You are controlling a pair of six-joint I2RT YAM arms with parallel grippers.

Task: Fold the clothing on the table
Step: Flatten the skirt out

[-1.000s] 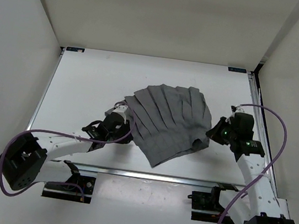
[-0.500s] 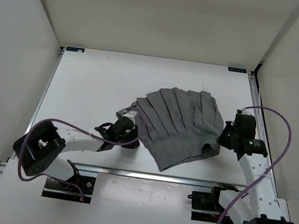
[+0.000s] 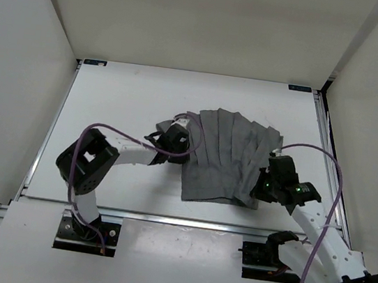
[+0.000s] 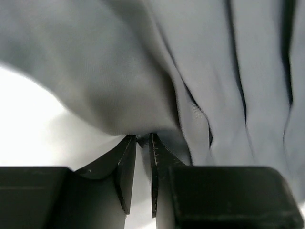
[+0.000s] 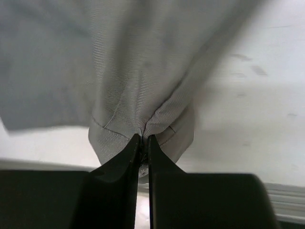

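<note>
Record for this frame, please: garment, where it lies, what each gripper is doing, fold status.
garment: clothing, grey, pleated, one piece
location: on the table, right of centre
left gripper: fingers nearly together, pinching the cloth's left edge
right gripper: closed on a bunched bit at the near right corner
fold status: pleats facing up, mostly spread out, no tidy fold yet

The clothing point(image 3: 225, 157) is showing medium grey, with darker parallel pleat lines running across it. The table point(image 3: 117, 103) is showing plain white, its rails point(image 3: 164, 217) gleaming silver. Purple cables point(image 3: 315, 148) are looping over white arm links point(image 3: 317, 232).
</note>
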